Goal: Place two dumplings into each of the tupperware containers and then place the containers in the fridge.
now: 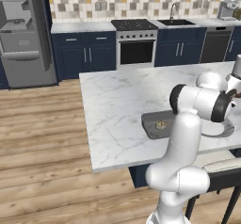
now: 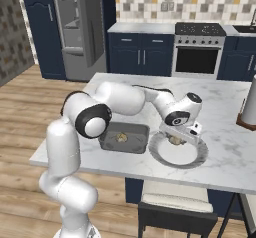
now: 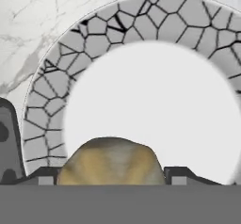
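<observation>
tool (image 2: 176,141) clamped on dumpling (image 3: 111,162) over plate (image 3: 52,91) (tupperware container (image 2: 139,144) just beside).

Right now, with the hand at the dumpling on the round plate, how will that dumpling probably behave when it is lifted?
The dumpling looks small against the plate, so probably light. Its rounded, lumpy body may roll or slip between the fingertips of the hand. The crinkled surface suggests soft dough, so a hard squeeze could dent it.
</observation>
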